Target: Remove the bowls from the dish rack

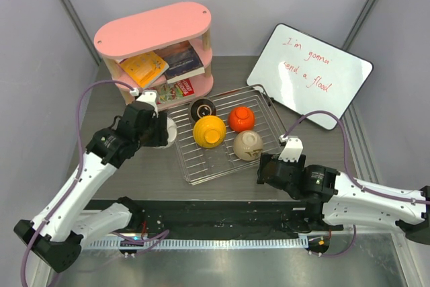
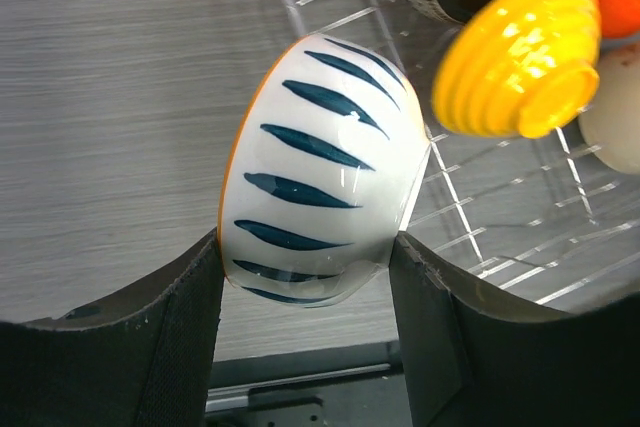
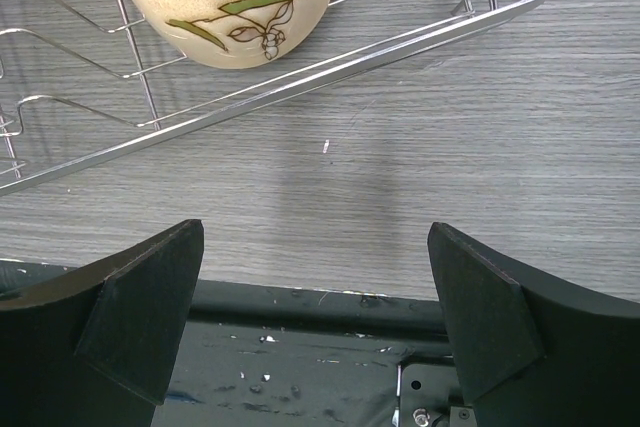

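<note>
Left wrist view. Logged left end effector (image 2: 308, 252) pinching the striped bowl (image 2: 320, 167): white outside with dark blue strokes, orange at the inner rim. One finger (image 2: 150, 337) pressed on the rim side, the other on the foot side. Bowl turned on its side, at the left edge of the dish rack (image 2: 500, 237), over the grey tabletop (image 2: 110, 127). Lifted, not touching the tabletop. Just to its right, inside the rack: yellow ribbed bowl (image 2: 515, 62), upside down.

Top external. Same grip seen just beside the rack's left rim. Counted four bowls on the rack bars: yellow ribbed bowl mid-left, dark bowl (image 1: 202, 109) behind it, orange-red bowl (image 1: 242, 119) rear right, cream bowl (image 1: 248, 144) front right. Pink oval shelf (image 1: 154, 28) with books behind the rack on the left; whiteboard (image 1: 309, 75) with red handwriting at rear right.

Right wrist view. Found right end effector (image 3: 315, 242) spread wide, holding nothing, over bare tabletop just outside the rack's near rim. Cream bowl, with painted leaf-and-flower sprig, ahead and to the left of the fingers, inside the rim, apart from them.
</note>
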Robot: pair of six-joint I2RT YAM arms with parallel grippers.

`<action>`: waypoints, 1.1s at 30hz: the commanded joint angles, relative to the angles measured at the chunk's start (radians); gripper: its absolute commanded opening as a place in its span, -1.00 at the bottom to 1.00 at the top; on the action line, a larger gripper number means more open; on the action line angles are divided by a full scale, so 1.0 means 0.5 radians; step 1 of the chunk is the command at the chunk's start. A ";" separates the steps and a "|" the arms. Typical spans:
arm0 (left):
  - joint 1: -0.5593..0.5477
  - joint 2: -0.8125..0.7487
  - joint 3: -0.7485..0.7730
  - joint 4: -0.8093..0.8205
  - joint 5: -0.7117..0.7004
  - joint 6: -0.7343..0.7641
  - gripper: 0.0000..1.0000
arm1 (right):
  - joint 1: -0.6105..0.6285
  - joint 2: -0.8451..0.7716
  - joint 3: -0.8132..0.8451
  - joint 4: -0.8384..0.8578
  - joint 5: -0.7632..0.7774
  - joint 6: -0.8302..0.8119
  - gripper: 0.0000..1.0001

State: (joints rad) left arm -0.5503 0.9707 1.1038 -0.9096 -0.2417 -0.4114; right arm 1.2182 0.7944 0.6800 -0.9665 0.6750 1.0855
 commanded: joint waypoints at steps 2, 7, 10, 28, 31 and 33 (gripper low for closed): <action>-0.007 -0.021 0.136 -0.083 -0.412 -0.021 -1.00 | 0.006 0.019 0.024 0.012 0.083 0.038 1.00; -0.007 0.108 0.225 -0.370 -0.737 -0.085 -1.00 | 0.003 0.025 0.042 0.015 0.064 0.032 0.99; -0.007 0.224 0.247 -0.478 -0.885 -0.085 -1.00 | 0.003 0.022 0.057 0.022 0.070 0.020 0.99; 0.033 1.068 0.216 -0.512 -1.158 -0.183 -1.00 | 0.003 0.013 0.211 0.019 0.070 -0.079 1.00; 0.033 1.154 0.201 -0.528 -1.207 -0.174 -1.00 | 0.003 -0.003 0.199 0.019 0.070 -0.076 0.99; 0.033 1.170 0.186 -0.519 -1.256 -0.177 -1.00 | 0.003 -0.006 0.192 0.022 0.070 -0.073 1.00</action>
State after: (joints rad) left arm -0.5407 1.5478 1.1835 -1.1641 -0.7544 -0.4904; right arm 1.2182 0.8085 0.7490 -0.9661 0.6754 1.0481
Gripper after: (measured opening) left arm 0.618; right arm 0.996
